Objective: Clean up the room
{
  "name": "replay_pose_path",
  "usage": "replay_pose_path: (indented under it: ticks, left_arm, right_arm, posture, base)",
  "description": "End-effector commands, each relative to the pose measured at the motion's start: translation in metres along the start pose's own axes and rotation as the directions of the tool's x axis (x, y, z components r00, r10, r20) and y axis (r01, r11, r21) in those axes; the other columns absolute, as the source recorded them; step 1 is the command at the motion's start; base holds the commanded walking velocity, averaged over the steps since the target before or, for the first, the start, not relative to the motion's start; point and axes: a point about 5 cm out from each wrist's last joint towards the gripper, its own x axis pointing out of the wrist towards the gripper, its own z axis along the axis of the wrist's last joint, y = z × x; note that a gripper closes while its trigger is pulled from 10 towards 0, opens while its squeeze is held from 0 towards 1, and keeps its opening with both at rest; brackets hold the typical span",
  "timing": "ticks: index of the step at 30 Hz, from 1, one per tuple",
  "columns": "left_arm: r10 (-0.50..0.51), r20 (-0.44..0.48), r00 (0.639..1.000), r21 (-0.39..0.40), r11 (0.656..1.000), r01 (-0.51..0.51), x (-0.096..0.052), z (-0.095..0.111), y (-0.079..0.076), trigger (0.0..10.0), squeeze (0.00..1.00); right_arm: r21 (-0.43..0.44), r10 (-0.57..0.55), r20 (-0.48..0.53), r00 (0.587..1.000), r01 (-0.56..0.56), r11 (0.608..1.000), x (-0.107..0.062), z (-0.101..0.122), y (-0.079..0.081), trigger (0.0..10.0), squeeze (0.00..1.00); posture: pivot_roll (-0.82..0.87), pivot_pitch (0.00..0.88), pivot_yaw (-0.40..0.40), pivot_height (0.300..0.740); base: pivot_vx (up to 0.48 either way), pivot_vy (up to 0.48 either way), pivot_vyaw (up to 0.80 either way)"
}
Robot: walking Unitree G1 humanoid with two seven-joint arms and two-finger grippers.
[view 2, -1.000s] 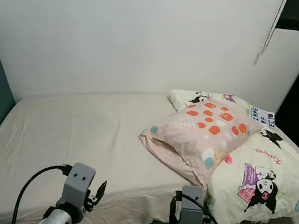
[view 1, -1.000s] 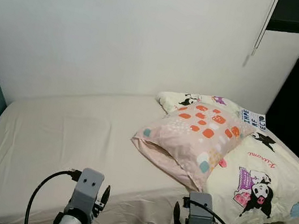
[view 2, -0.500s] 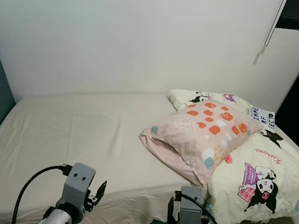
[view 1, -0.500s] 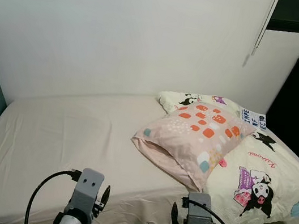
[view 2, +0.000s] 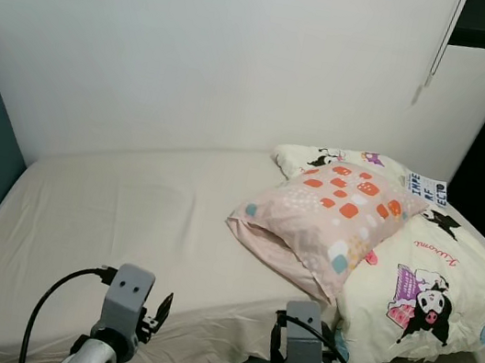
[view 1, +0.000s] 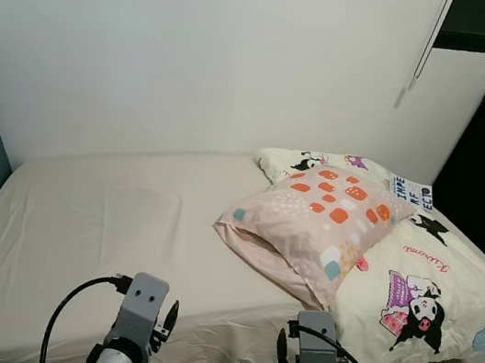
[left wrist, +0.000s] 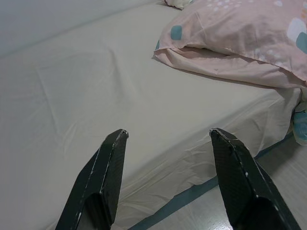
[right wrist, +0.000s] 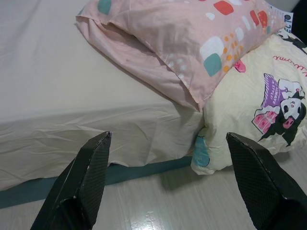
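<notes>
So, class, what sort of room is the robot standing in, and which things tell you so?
Most likely a bedroom. A bed with a beige fitted sheet stands against the white wall, a pink patterned pillow lies on it, and a cartoon-print duvet is bunched at one end.

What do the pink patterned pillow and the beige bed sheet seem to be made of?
The pink patterned pillow looks like soft matte woven fabric, likely cotton: its open end folds limply. The beige bed sheet looks like similar thin matte cloth, creasing finely at the mattress edge.
</notes>
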Motion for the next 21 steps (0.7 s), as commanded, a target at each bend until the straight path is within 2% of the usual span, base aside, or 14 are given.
replay_pose_path:
  ticks: [1, 14, 21]
  left_arm:
    - [-0.003, -0.01, 1.0, 0.015, 1.0, 0.003, -0.0016, -0.002, 0.001, 10.0, 0.0]
    - [-0.008, -0.01, 1.0, 0.019, 1.0, 0.009, -0.0014, -0.0024, 0.0011, 10.0, 0.0]
    - [-0.012, -0.01, 1.0, 0.02, 1.0, 0.012, -0.0012, -0.0023, 0.0012, 10.0, 0.0]
  right_arm:
    - [-0.003, 0.004, -0.011, 1.0, -0.004, 1.0, 0.0, -0.0026, -0.001, 10.0, 0.0]
    - [-0.008, -0.019, -0.031, 0.999, 0.018, 1.0, 0.0002, -0.0046, -0.0047, 10.0, 0.0]
    - [0.022, 0.0, -0.025, 1.0, 0.001, 1.0, 0.0002, -0.0037, -0.0025, 10.0, 0.0]
  posture:
    - [-0.03, 0.001, 0.015, 0.74]
    - [-0.04, 0.0, 0.017, 0.74]
    - [-0.04, 0.0, 0.019, 0.74]
  base:
    - [0.0, 0.0, 0.0]
    - [0.0, 0.0, 0.0]
    - [0.0, 0.0, 0.0]
